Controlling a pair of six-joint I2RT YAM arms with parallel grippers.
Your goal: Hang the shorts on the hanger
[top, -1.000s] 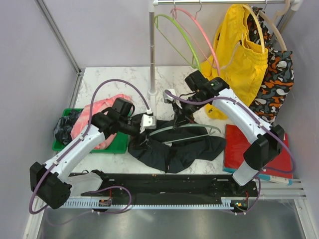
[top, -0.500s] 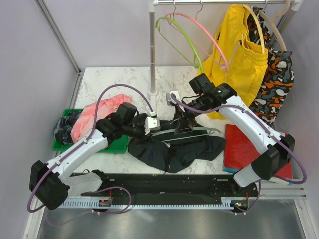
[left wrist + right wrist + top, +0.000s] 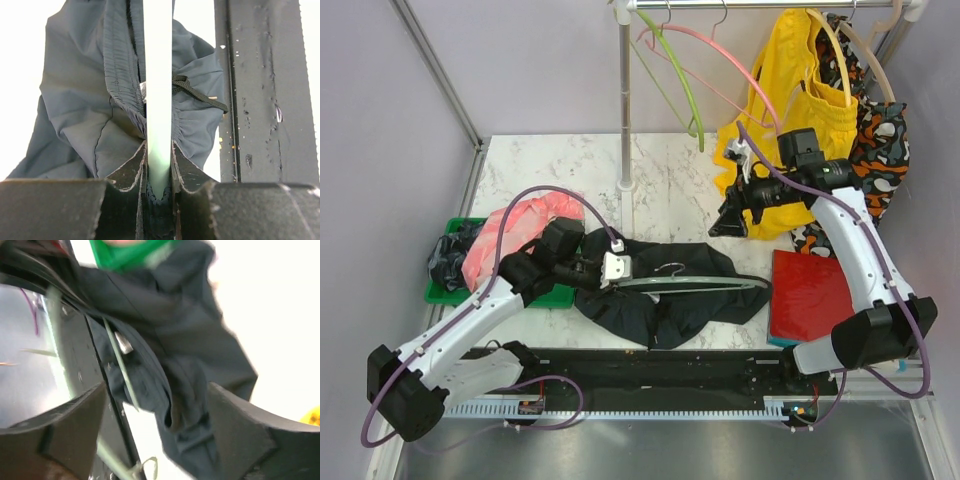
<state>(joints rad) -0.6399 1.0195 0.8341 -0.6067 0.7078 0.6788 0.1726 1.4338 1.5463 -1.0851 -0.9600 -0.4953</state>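
Observation:
The black shorts lie bunched on the marble table in front of the arms. The pale teal hanger is held up over them, its metal hook pointing away. My left gripper is shut on the hanger's left end. In the left wrist view the hanger bar runs straight out of the shut gripper, with dark shorts fabric pinched beside it. My right gripper hangs open above the table, behind the right part of the shorts, holding nothing. Its blurred wrist view shows the shorts and hanger beyond the open gripper.
A green tray at left holds a pink garment and a black bag. A red folder lies at right. From the rack pole hang a lime hanger, pink hanger, yellow shorts and patterned garment.
The left gripper shut on the hanger's left end. The right gripper opened, let go of the hanger and rose back right. The hanger is now held up over the shorts; the rack hangers swung.

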